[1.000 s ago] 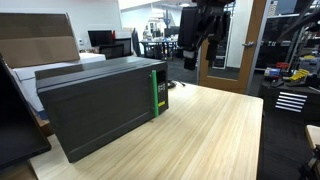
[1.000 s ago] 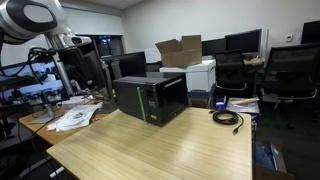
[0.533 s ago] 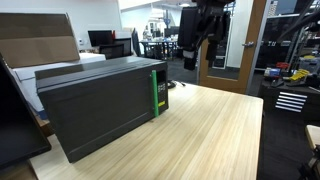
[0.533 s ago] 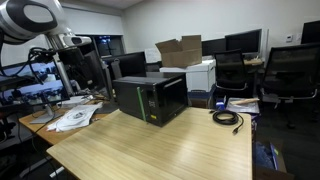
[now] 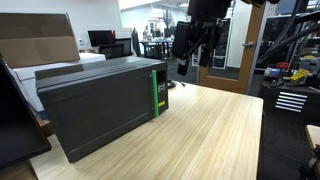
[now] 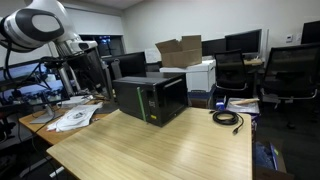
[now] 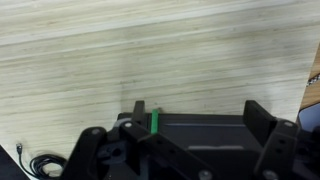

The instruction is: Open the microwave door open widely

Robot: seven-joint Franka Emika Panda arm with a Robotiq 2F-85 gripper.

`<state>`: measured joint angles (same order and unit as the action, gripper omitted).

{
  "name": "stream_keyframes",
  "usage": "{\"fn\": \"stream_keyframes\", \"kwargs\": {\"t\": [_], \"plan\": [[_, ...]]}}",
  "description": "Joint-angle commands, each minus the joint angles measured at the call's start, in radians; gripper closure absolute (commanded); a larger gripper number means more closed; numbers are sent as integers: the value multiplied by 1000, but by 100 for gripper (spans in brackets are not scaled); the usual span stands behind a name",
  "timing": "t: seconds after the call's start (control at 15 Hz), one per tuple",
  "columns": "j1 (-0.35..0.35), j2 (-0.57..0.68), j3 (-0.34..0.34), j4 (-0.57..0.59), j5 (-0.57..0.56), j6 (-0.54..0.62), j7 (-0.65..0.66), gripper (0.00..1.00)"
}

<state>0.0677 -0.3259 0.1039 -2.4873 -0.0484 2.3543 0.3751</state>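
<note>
Entry: approach step, microwave door (image 5: 100, 118) shut.
My end effector (image 7: 172, 118), jaws spread wide and holding nothing, hangs in the air; beneath it, the green strip (image 7: 155, 120) on the door's edge; beyond, the microwave (image 5: 90, 68), closed, on the table (image 5: 215, 135). Next, I judge: descend, catch that edge, swing it outward.

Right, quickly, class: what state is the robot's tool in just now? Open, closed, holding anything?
Tool: open, fingers spread wide, holding nothing, and clear of the microwave door.
</note>
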Motion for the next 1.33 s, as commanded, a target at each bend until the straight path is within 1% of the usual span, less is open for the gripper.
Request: {"fn": "stream_keyframes", "kwargs": {"t": [0.0, 0.13, 0.33, 0.67, 0.93, 1.0, 1.27], "plan": [[-37, 32, 5, -33, -37, 127, -35, 0], [-66, 71, 3, -48, -85, 226, -28, 0], [-106, 125, -5, -59, -155, 340, -24, 0], [-160, 231, -28, -43, -263, 483, -6, 0], [-179, 314, -40, -18, -342, 582, 11, 0], [-179, 350, -41, 2, -353, 608, 16, 0], [-169, 421, -47, 51, -375, 664, 19, 0]]}}
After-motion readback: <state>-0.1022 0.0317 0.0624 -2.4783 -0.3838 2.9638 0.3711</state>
